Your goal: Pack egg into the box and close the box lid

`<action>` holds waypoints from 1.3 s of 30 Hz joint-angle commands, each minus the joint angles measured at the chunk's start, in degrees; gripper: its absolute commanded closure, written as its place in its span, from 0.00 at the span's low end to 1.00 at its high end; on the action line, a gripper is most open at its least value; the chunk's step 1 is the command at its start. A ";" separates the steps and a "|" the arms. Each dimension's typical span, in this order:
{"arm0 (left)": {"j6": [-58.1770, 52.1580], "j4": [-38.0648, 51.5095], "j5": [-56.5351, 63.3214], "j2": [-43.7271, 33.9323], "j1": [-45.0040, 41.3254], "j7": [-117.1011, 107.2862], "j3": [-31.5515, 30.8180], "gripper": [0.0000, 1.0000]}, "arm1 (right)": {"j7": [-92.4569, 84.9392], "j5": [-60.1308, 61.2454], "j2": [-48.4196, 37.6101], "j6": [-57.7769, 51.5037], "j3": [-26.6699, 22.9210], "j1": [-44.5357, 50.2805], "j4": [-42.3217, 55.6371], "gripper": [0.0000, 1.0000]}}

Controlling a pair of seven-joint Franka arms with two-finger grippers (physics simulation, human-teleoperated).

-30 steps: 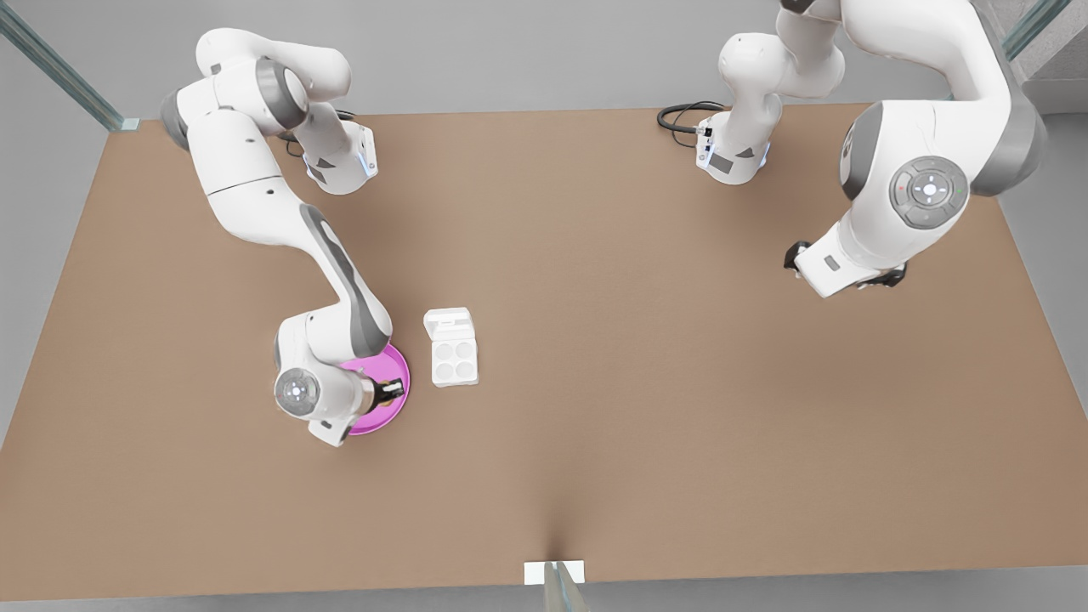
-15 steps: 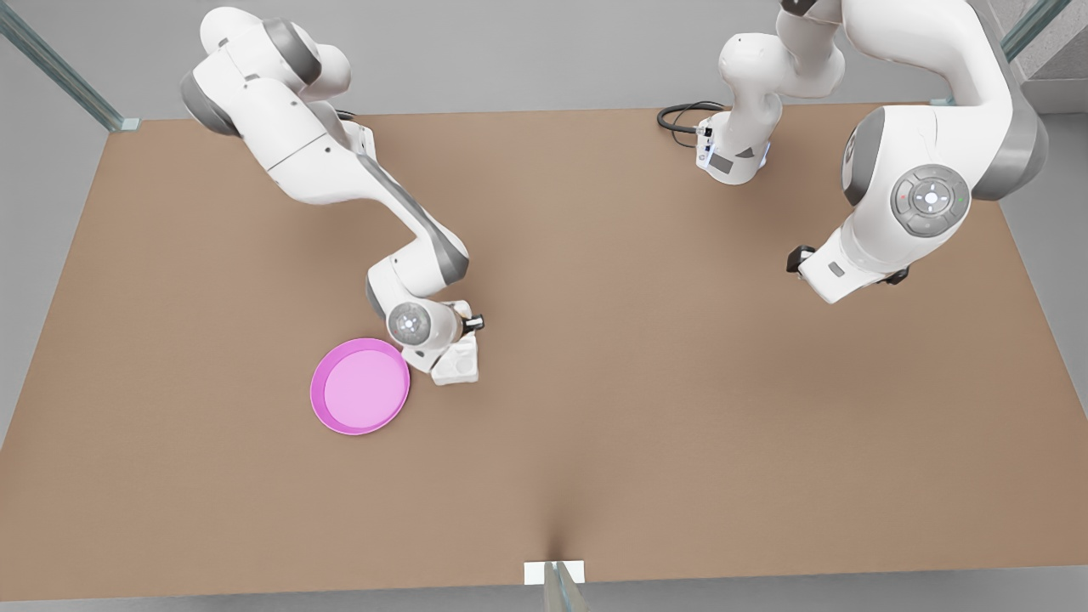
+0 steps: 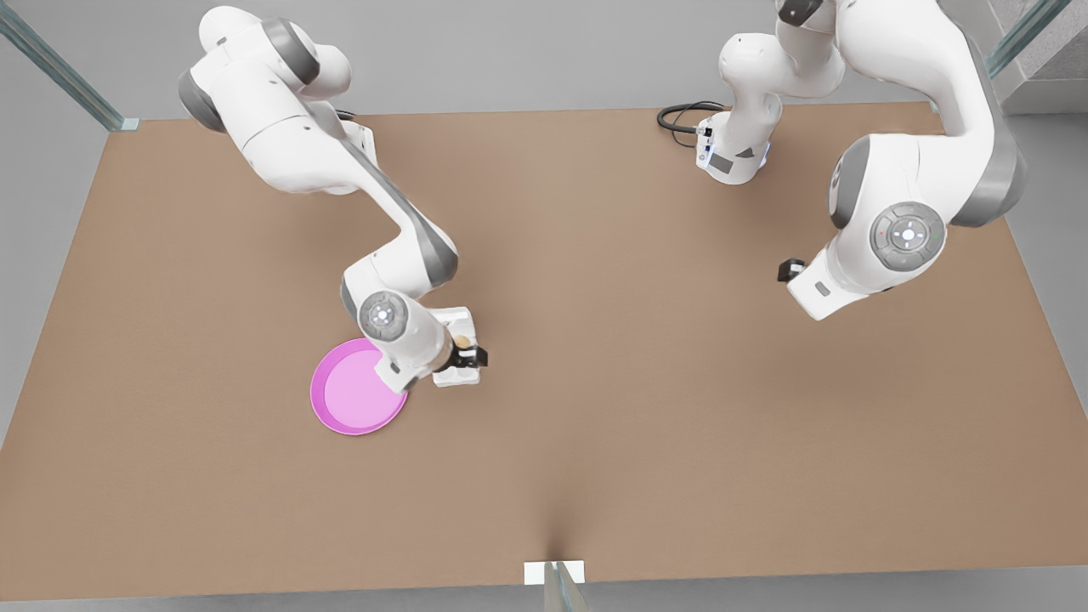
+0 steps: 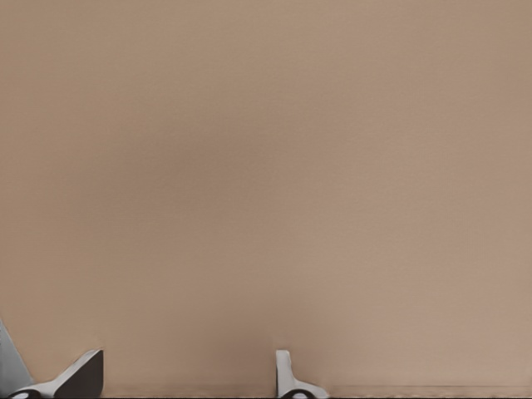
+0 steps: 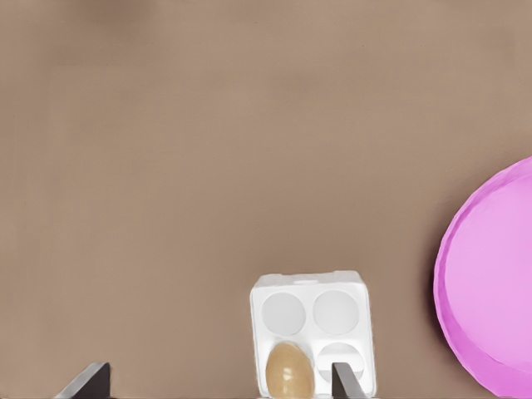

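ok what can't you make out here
- Front view: right gripper and wrist hide most of box and box lid; lid angle unclear.
- Right wrist view: edge cuts off egg base, part of pink plate.
- Left wrist view: edge cuts off most of waiting left gripper, over table.

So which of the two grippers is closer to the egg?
The right gripper: it hangs open just over the egg in the box. The left gripper waits open, far across the table.

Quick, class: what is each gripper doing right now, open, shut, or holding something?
Left gripper: open, holding nothing, over bare table.
Right gripper: open above the box; egg released in a cup.
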 commanded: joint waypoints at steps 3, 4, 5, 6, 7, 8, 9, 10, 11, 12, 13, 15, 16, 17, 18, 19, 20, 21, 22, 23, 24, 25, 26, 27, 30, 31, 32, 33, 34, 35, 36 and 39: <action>-6.01 -7.06 -8.94 4.97 -20.07 -35.21 -0.67 0.75 | -33.88 -3.01 -18.98 -26.82 -10.27 -14.81 -2.92 0.00; -3.91 -6.88 -18.52 5.68 -25.00 -41.55 -0.85 0.79 | -33.54 -2.75 -18.89 -27.71 -10.18 -17.46 -1.95 0.00; 5.58 -6.00 -23.19 8.66 -30.90 -57.20 -0.94 0.79 | -33.01 -3.18 -18.72 -31.23 -10.45 -18.51 0.07 0.00; 14.20 -1.53 -27.67 14.99 -33.10 -76.01 -0.94 0.79 | -33.09 -5.47 -18.54 -32.90 -10.10 -17.28 1.48 0.00; 20.61 2.08 -28.65 19.30 -35.12 -86.13 -0.94 0.79 | -33.27 -4.42 -18.54 -33.95 -10.01 -17.90 2.01 0.00; 29.05 2.35 -28.73 20.62 -35.57 -94.04 -0.94 0.79 | -33.18 -2.92 -18.37 -33.16 -10.01 -17.46 2.62 0.00; 37.75 2.44 -28.73 22.38 -36.88 -96.86 -1.02 0.79 | -33.36 -2.40 -18.37 -33.16 -10.10 -18.25 3.06 0.00; 44.09 2.44 -28.73 23.96 -37.59 -97.39 -1.02 0.79 | -33.36 -2.40 -18.37 -33.16 -10.18 -18.42 3.24 0.00; 47.16 2.44 -28.73 24.93 -37.94 -97.30 -1.02 0.79 | -33.09 -2.57 -18.37 -33.16 -10.27 -18.34 3.24 0.00; 52.35 2.88 -28.73 26.34 -37.94 -98.00 -1.02 0.79 | -33.09 -2.66 -18.37 -33.16 -10.27 -18.42 3.24 0.00; 54.20 4.80 -28.73 27.74 -38.81 -98.62 -1.02 0.79 | -33.27 -2.75 -18.37 -33.16 -10.36 -18.42 3.24 0.00; 55.16 9.82 -28.73 30.99 -39.08 -99.76 -1.02 0.79 | -33.27 -2.66 -18.37 -33.16 -10.36 -18.51 3.33 0.00; 56.31 9.82 -28.65 31.35 -39.61 -99.15 -1.02 0.79 | -33.27 -2.75 -18.37 -33.16 -10.36 -18.42 3.33 0.00; 57.01 9.91 -28.47 31.79 -41.18 -98.71 -1.11 0.79 | -33.27 -2.75 -18.37 -33.25 -10.36 -18.42 3.33 0.00; 57.63 9.82 -28.21 32.23 -42.60 -98.62 -1.03 0.79 | -33.27 -2.83 -18.37 -33.16 -10.36 -18.42 3.33 0.00; 57.80 9.82 -28.12 32.75 -43.74 -98.53 -1.03 0.79 | -33.36 -2.83 -18.37 -33.25 -10.45 -18.42 3.33 0.00; 59.21 9.82 -28.12 33.72 -44.62 -98.18 -1.02 0.79 | -33.45 -2.83 -18.37 -33.16 -10.45 -18.42 3.33 0.00; 61.84 9.82 -25.57 35.04 -45.76 -98.18 -1.02 0.79 | -33.45 -2.83 -18.37 -33.25 -10.45 -18.51 3.33 0.00; 65.27 9.82 -24.61 36.44 -46.29 -95.99 -1.02 0.79 | -33.45 -2.92 -18.37 -33.16 -10.45 -18.51 3.33 0.00; 67.64 9.91 -23.73 37.59 -46.47 -92.39 -1.02 0.79 | -33.45 -2.92 -18.37 -33.25 -10.54 -18.42 3.41 0.00; 70.28 10.00 -23.72 38.46 -46.03 -89.13 -0.76 0.79 | -33.45 -3.01 -18.37 -33.16 -10.54 -18.42 3.33 0.00; 71.34 10.00 -23.64 38.73 -45.23 -87.99 -0.67 0.79 | -33.45 -3.01 -18.37 -33.25 -10.45 -18.42 3.33 0.00; 71.51 10.00 -23.64 38.73 -44.53 -87.55 -0.67 0.79 | -33.36 -2.92 -18.37 -33.16 -10.45 -18.34 3.33 0.00; 71.51 10.00 -23.64 38.64 -44.44 -87.28 0.03 0.79 | -33.36 -3.01 -18.37 -33.25 -10.45 -18.34 3.33 0.00; 71.34 11.67 -23.64 38.55 -44.44 -87.37 1.17 0.79 | -33.36 -3.01 -18.37 -33.25 -10.45 -18.34 3.33 0.00; 71.34 12.37 -23.64 38.55 -44.71 -87.46 1.17 0.79 | -33.36 -3.01 -18.37 -33.25 -10.45 -18.34 3.33 0.00; 71.34 13.16 -23.64 38.47 -44.71 -87.46 1.17 0.79 | -33.36 -3.01 -18.37 -33.25 -10.45 -18.34 3.33 0.00; 71.34 13.69 -23.64 38.55 -44.44 -87.46 1.17 0.79 | -33.36 -3.01 -18.37 -33.25 -10.45 -18.34 3.33 0.00; 71.34 13.69 -23.55 38.64 -44.44 -87.37 1.79 0.79 | -33.36 -3.10 -18.37 -33.25 -10.45 -18.34 3.33 0.00; 71.43 13.69 -23.64 38.73 -44.09 -87.37 1.88 0.79 | -33.36 -3.10 -18.37 -33.25 -10.45 -18.34 3.33 0.00; 71.43 13.69 -23.64 38.73 -43.65 -87.28 1.88 0.79 | -33.36 -3.10 -18.37 -33.25 -10.45 -18.42 3.33 0.00; 71.43 13.69 -23.55 38.99 -42.42 -87.28 1.88 0.79 | -33.36 -3.01 -18.37 -33.25 -10.45 -18.34 3.33 0.00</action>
